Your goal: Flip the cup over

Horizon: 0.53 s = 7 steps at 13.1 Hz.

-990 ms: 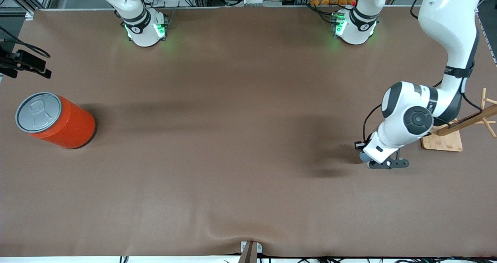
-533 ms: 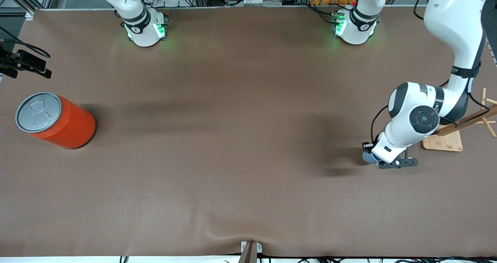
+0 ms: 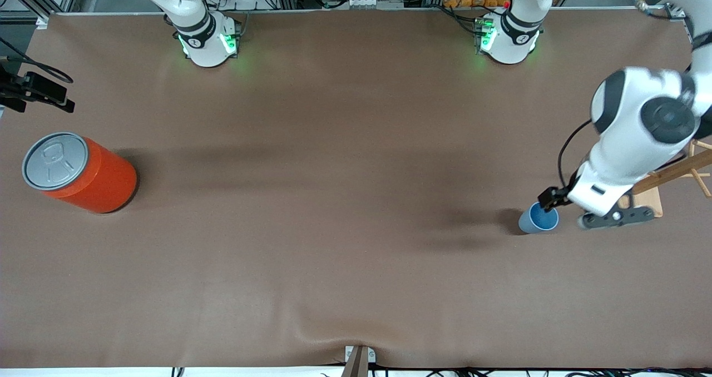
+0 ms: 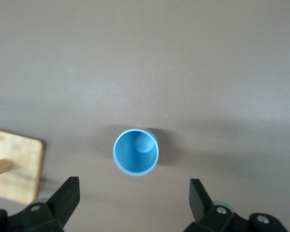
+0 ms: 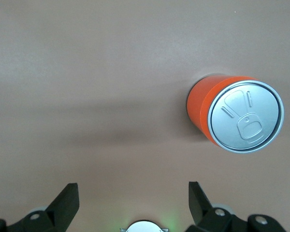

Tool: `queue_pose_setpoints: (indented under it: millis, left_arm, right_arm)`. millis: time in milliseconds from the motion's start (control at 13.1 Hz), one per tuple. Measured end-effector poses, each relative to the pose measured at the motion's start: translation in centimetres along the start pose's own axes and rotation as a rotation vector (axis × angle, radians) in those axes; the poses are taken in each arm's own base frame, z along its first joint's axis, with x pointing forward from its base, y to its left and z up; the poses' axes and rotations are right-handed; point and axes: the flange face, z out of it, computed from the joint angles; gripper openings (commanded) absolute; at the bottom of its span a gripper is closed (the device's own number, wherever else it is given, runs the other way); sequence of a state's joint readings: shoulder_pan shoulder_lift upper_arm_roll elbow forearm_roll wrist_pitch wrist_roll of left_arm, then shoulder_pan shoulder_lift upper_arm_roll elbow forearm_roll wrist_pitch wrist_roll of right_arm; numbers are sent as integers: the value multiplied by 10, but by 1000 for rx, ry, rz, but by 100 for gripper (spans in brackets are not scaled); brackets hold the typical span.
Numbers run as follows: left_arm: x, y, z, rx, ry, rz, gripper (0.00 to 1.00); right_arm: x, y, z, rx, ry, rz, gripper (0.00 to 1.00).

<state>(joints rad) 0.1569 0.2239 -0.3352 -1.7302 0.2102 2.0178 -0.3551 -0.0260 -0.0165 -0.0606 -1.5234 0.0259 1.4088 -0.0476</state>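
Observation:
The small light-blue cup (image 3: 538, 219) stands upright on the brown table, mouth up, near the left arm's end. The left wrist view looks straight down into the cup (image 4: 136, 152) and shows its darker blue inside. My left gripper (image 3: 616, 217) hangs in the air beside and above the cup, off to the side of the wooden rack. In its own view the left gripper (image 4: 134, 193) is open, with both black fingers (image 4: 67, 195) well clear of the cup. My right gripper (image 5: 134, 200) waits high over the table, open and holding nothing.
A large orange can (image 3: 78, 171) with a grey pull-tab top stands at the right arm's end; the right wrist view shows this orange can (image 5: 234, 116) too. A wooden peg rack (image 3: 676, 171) on a light board (image 4: 14, 169) stands close to the cup.
My left gripper has opened and let go of the cup, then risen and drawn back toward the wooden rack. The cup now stands free, mouth up. The right arm has not moved.

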Motion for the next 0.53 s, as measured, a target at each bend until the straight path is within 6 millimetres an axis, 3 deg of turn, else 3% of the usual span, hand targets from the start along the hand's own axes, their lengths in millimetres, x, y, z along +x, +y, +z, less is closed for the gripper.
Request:
queue_pose_setpoints:
  millis: [229,381,533]
  left_arm:
    - [-15,-10,-83,-24,-45,79,100]
    - [-32,-17,-123,-48,-69,128,100]
    - [-50,-22,-152,-43,-80,146,100]
  right_arm:
    - [0,0,0,0,-1,0,100]
    - [0,0,0,0,-1,0,100]
    - [0,0,1,0,-1,0,100]
